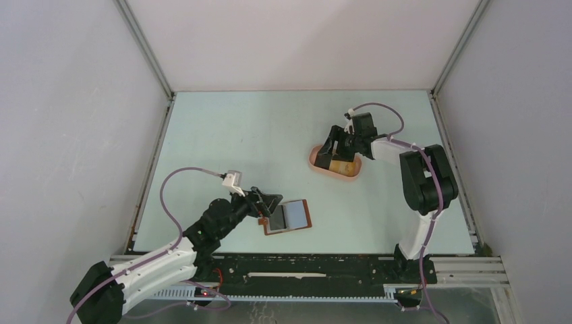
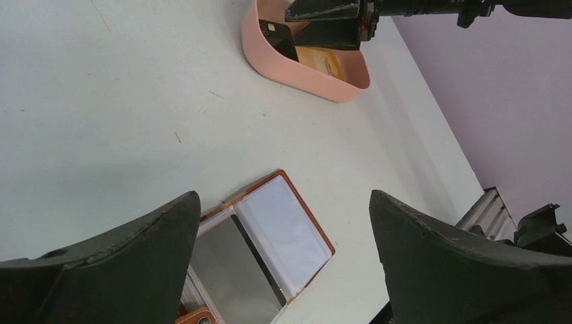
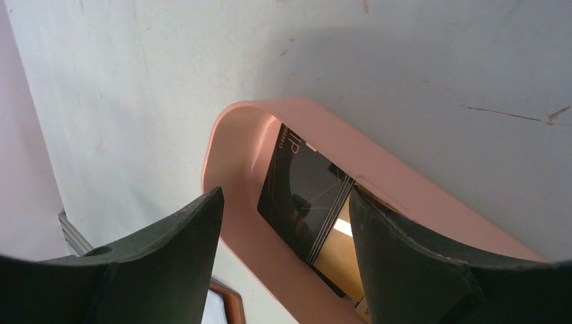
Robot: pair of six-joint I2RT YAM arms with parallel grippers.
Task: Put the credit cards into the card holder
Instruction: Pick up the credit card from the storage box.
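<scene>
The left fingers (image 2: 135,256) are spread to their widest and nothing is grasped between them; they are held well above the desk (image 1: 236,135), tilted down toward the card holder (image 2: 270,236). The card holder is laid open and flat on the desk near the front edge, left of the middle, with its reddish-brown border facing outward and 2 pocket pages turned up, 1 dark grey and 1 pale and clear. Its near corner is covered by the left fingers in the top view, and it is not touched there. The right fingers (image 3: 162,256) are parted too and are lowered over the pink oval tray (image 3: 229,135), which is set well apart from the card holder, farther back and right of the middle. The credit cards are found inside that tray: 1 black card (image 3: 303,196) is seen between the right fingers, propped at a slant against the tray's wall, and a tan-yellow card (image 3: 340,263) is partly covered beneath it. A strip of pink tray is seen between the black card and 1 finger, so the card is flanked but not clamped. No card is seen in the card holder's pockets.
</scene>
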